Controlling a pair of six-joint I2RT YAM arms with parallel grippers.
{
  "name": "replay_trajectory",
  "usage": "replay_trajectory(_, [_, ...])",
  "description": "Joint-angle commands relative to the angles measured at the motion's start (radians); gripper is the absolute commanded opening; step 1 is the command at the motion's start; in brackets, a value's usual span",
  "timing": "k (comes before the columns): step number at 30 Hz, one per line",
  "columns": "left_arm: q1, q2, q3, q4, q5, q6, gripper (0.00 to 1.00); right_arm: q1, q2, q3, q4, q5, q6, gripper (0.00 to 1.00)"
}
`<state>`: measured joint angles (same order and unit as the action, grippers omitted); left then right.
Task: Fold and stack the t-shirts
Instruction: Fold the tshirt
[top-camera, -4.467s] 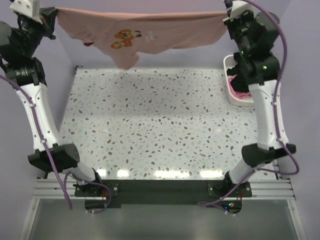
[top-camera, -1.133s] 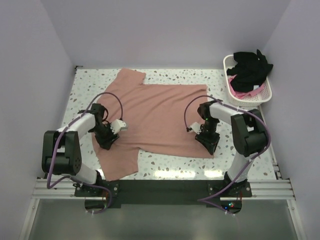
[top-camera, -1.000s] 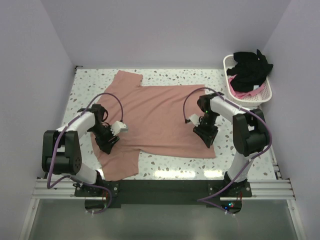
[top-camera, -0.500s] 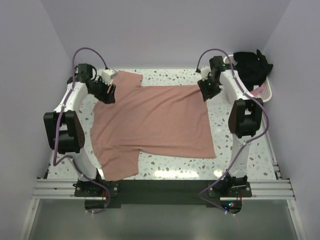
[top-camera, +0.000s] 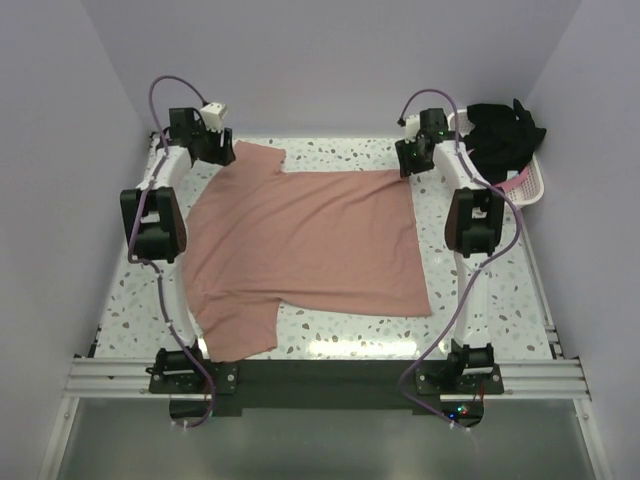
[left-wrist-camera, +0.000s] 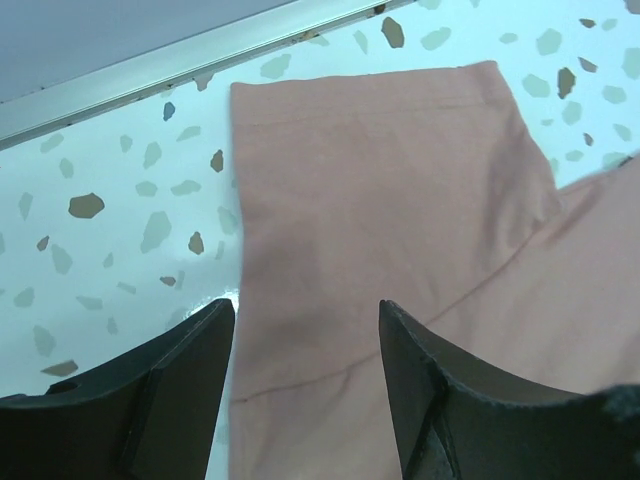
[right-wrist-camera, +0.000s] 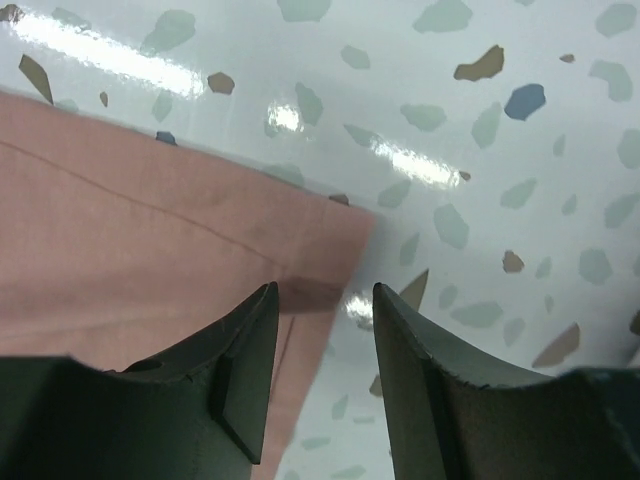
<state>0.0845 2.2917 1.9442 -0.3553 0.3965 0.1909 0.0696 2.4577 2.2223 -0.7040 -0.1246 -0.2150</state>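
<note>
The dusty salmon-pink t-shirt (top-camera: 300, 240) lies spread flat on the speckled table (top-camera: 421, 279), one sleeve toward the far left and one toward the near left. My left gripper (top-camera: 222, 153) hovers open over the far sleeve (left-wrist-camera: 380, 180), its fingertips (left-wrist-camera: 215, 330) straddling the sleeve's left edge. My right gripper (top-camera: 405, 165) stands open over the shirt's far right corner (right-wrist-camera: 150, 250), one finger above cloth and one above bare table. Neither holds anything. A black t-shirt (top-camera: 505, 130) and a brighter pink one (top-camera: 518, 182) lie in the basket.
The white lattice basket (top-camera: 500, 200) stands at the back right corner, just right of my right arm. A metal rail (left-wrist-camera: 200, 50) and the lilac wall run along the table's far edge. Both arms stretch far forward along the shirt's sides.
The shirt, once held up in the air, now lies flat. Over the last second both grippers travelled from its near edge to its far corners, and their jaws spread wider.
</note>
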Motion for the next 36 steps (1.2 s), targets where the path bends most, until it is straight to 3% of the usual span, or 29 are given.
replay_trajectory(1, [0.008, 0.048, 0.076, 0.123, -0.018, -0.045, 0.65, -0.002, 0.027, 0.077, 0.057, -0.066, 0.016, 0.47])
replay_trajectory(7, [0.011, 0.124, 0.122, 0.173, -0.041, -0.05, 0.72, -0.002, 0.049, 0.066, 0.127, -0.043, 0.02, 0.44])
replay_trajectory(13, [0.011, 0.232, 0.252, 0.11, -0.041, -0.022, 0.74, -0.002, 0.053, 0.062, 0.152, -0.037, -0.03, 0.59])
replay_trajectory(26, [0.006, 0.282, 0.288, 0.016, -0.01, 0.001, 0.7, 0.009, 0.073, 0.054, 0.123, -0.112, -0.181, 0.61])
replay_trajectory(32, [0.006, 0.293, 0.291, -0.004, -0.001, -0.004, 0.68, 0.013, 0.096, 0.071, 0.095, -0.11, -0.216, 0.54])
replay_trajectory(36, [0.004, 0.317, 0.32, -0.008, 0.004, -0.019, 0.61, 0.015, 0.109, 0.086, 0.106, -0.11, -0.222, 0.28])
